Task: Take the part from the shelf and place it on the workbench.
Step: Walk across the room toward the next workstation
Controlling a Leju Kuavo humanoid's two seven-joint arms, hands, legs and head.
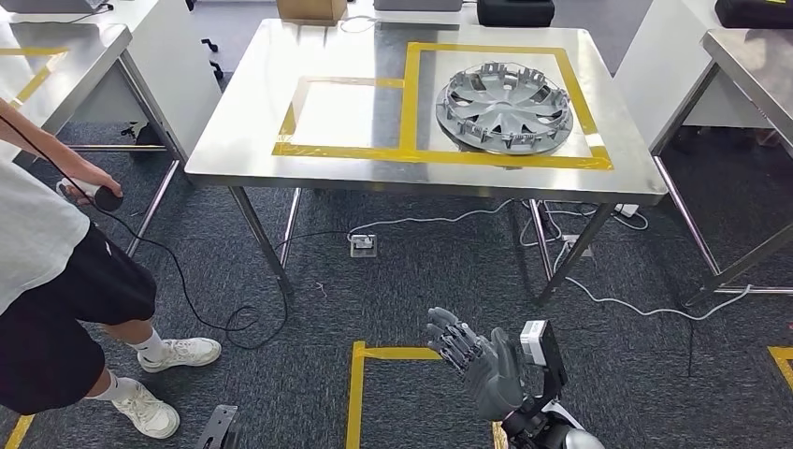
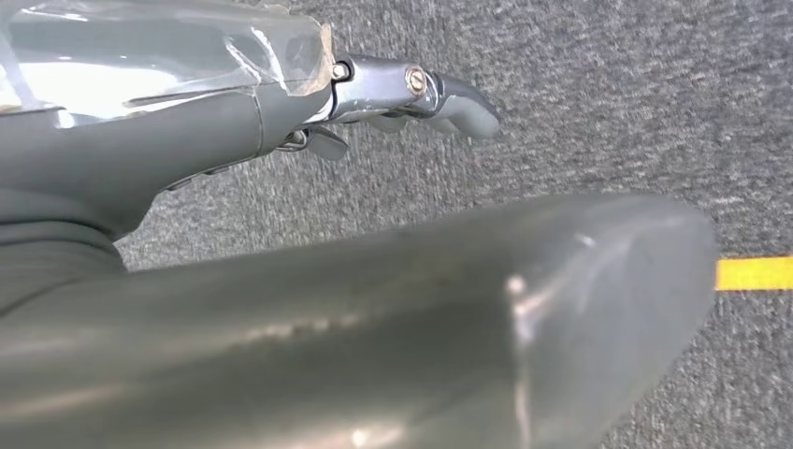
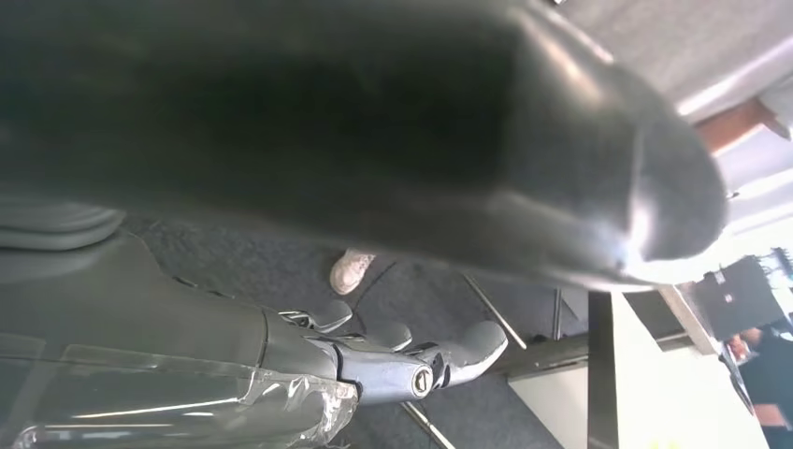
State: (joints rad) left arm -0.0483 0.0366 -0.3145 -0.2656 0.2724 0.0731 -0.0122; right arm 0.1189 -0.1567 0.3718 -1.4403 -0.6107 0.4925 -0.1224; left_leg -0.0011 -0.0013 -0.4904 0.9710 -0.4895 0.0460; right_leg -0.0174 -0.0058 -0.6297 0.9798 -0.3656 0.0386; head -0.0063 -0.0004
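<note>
Steel workbench (image 1: 281, 140) ahead already carries the silver part (image 1: 505, 108) inside its yellow-taped square, so the placing looks finished, the right hand (image 1: 472, 355) released with fingers spread

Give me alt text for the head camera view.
A grey wheel cover lies inside a yellow-taped rectangle on a steel workbench. The robot's right hand is raised, open and empty, over carpet; a person stands at left.

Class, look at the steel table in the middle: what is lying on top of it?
On the steel table a grey wheel cover lies inside yellow tape outlines. At the far edge, a cardboard box and dark cases are cut off.
</note>
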